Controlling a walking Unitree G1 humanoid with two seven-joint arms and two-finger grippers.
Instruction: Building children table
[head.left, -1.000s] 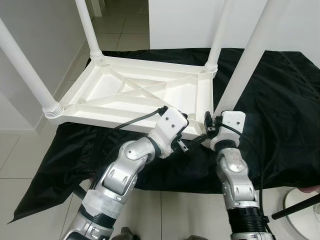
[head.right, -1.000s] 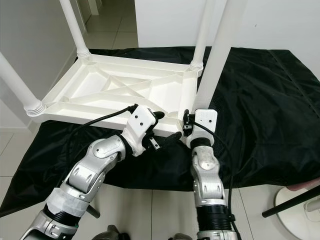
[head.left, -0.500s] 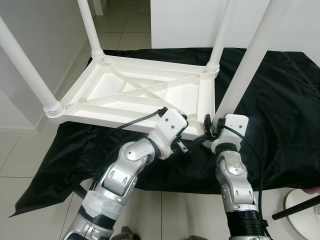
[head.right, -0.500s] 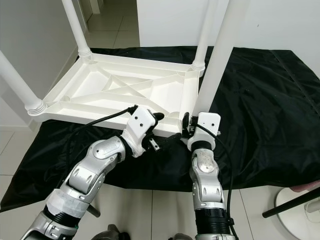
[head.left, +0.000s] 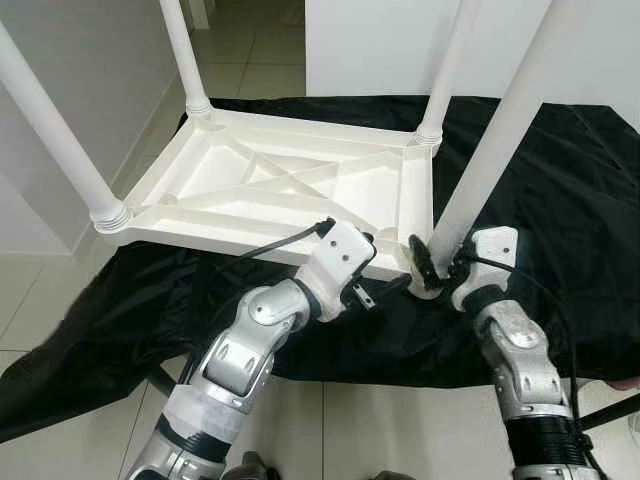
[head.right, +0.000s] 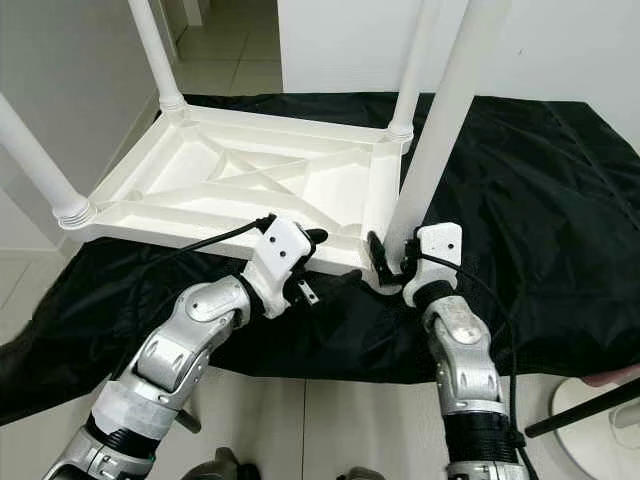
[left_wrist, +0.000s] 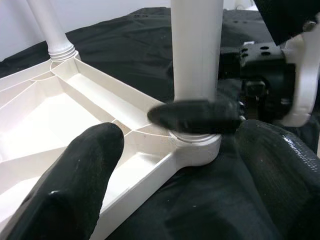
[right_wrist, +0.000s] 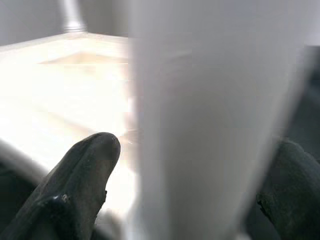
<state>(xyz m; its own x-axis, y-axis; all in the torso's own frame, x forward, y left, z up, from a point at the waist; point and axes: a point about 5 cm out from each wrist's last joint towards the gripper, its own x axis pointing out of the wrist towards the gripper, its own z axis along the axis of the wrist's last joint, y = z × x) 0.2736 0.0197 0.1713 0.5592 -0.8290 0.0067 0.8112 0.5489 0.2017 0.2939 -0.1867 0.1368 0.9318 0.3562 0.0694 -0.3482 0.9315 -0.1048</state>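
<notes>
A white plastic children's table (head.left: 250, 215) lies upside down on a black cloth (head.left: 560, 200), its legs pointing up. At the foot of the near right leg (head.left: 490, 150), where it meets the corner socket, my right gripper (head.left: 432, 266) is open around the leg. In the right wrist view that leg (right_wrist: 210, 125) stands between the fingers (right_wrist: 80, 180). My left gripper (head.left: 383, 264) is open at the same corner. One of its fingers (left_wrist: 70, 185) is over the table's underside and the other is over the cloth. The leg (left_wrist: 196, 50) rises just beyond them.
Three more white legs stand at the far left (head.left: 185, 50), far right (head.left: 445, 60) and near left (head.left: 50, 120) corners. The cloth covers a work table above pale floor tiles (head.left: 60, 300), with walls on the left and behind. A black rod (head.left: 612, 410) and a white base are at the bottom right.
My right forearm has swung out to the right and the wrist has turned around the leg's foot, with the gripper open around it. The left arm has barely moved. The camera has shifted slightly.
</notes>
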